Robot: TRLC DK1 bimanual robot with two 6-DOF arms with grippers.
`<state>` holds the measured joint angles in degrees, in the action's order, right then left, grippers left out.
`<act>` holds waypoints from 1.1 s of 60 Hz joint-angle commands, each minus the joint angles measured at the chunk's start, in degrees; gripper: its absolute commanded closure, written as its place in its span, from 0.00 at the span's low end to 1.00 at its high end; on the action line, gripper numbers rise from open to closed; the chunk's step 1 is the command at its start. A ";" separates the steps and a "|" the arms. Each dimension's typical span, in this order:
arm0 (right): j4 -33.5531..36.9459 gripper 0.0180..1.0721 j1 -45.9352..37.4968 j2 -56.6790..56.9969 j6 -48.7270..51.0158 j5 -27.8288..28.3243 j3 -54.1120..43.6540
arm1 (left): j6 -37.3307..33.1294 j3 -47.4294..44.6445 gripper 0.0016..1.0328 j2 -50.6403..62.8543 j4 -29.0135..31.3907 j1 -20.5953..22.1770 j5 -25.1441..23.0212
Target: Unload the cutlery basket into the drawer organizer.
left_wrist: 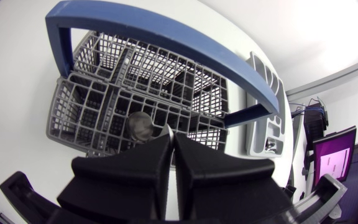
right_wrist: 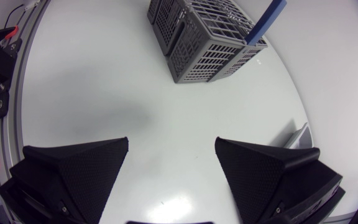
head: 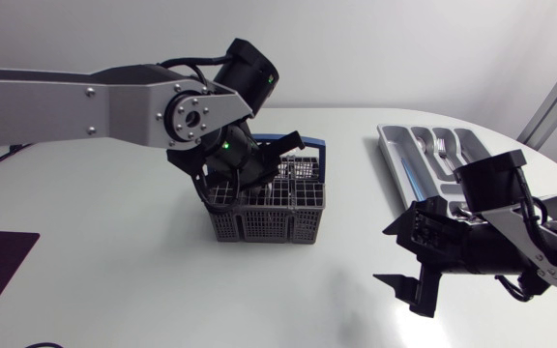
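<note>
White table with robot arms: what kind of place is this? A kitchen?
Probably a robot lab workbench, not a home kitchen. A silver-grey left robot arm and a right robot arm hang over a white table holding a grey plastic cutlery basket with a blue handle and a grey drawer organizer tray.

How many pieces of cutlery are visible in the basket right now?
2: a spoon standing in a compartment of the basket, and another piece of cutlery at the tips of the left pincer, which looks shut on it. Others may be hidden beneath the pincer.
</note>
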<state>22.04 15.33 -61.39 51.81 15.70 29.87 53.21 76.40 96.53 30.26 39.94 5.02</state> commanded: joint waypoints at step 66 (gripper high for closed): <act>-3.15 0.05 1.72 4.26 -5.85 -0.06 0.02 | -5.40 -7.06 0.95 -16.99 -0.82 5.23 0.52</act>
<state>19.31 16.58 -58.33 47.83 15.20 29.89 49.36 71.18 81.34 28.93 44.38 5.41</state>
